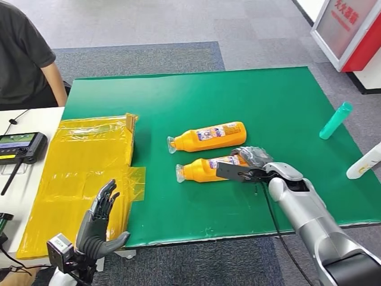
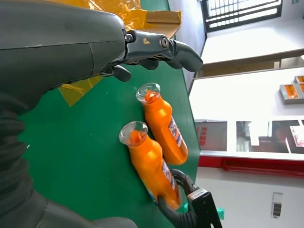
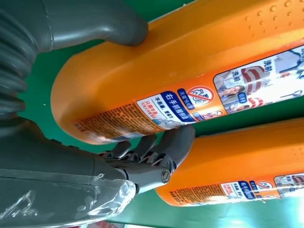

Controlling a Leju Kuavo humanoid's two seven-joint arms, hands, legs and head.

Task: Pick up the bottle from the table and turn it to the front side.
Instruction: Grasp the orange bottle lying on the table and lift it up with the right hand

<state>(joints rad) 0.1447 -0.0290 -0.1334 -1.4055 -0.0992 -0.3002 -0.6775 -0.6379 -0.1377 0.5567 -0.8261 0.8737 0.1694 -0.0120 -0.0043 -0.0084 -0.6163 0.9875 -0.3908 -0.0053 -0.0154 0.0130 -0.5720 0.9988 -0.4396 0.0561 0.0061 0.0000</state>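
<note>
Green matting (image 1: 278, 107) covers the table on a grey carpeted floor; at its near right the right hand (image 1: 252, 164) lies at the base end of the nearer orange bottle (image 1: 204, 168), thumb on one flank and dark fingers (image 3: 168, 147) tucked against the other, between the two bottles, so it appears to be grasping it, though how firm the grip is I cannot tell; the bottle lies flat, long axis running leftward away from the hand, clear cap pointing left, printed label showing on its side; a second orange bottle (image 1: 209, 136) lies just beyond, roughly parallel; both are smooth, glossy plastic with rounded shoulders; the left hand (image 1: 101, 223) hovers released, fingers spread, well apart, over crinkled yellow plastic wrap (image 1: 81, 167); the right is clearly nearer.
</note>
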